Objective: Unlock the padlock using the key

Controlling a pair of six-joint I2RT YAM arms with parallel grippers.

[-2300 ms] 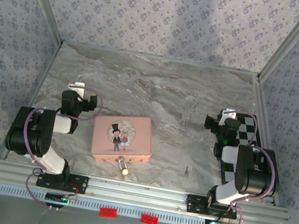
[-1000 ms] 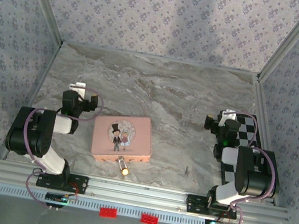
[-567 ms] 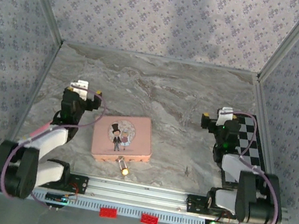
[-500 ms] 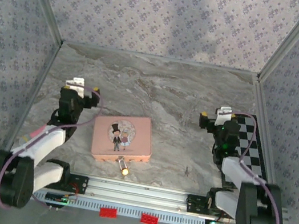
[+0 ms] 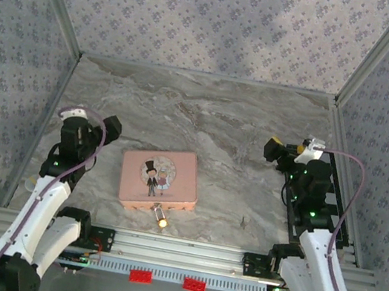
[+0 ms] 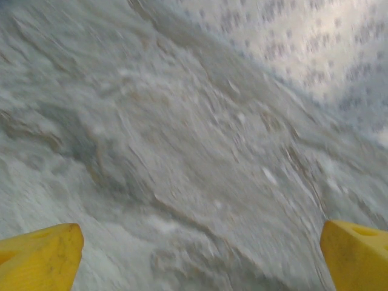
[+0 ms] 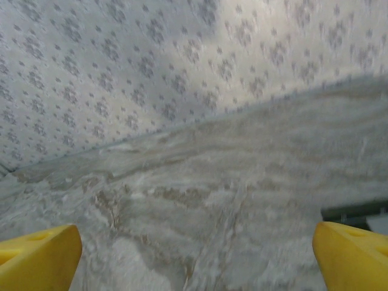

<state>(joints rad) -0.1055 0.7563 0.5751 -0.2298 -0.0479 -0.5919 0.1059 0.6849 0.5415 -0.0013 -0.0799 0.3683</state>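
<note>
Top external: one shiny brass padlock against one pink rectangular box; one thin dark key on veined marble; two yellow-tipped tools, left gripper, right gripper, both spread wide.

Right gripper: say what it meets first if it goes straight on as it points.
The right gripper would probably meet the patterned wall first, beyond the marble tabletop; depth is unclear.

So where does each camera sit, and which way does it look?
Top external: above and behind the arms, looking down at the table, pink box, padlock and key; left gripper and right gripper show.
Left wrist: on that wrist, facing table and wall; yellow fingertips show.
Right wrist: the same, its own yellow fingertips.
Shared: table, wall.
</note>
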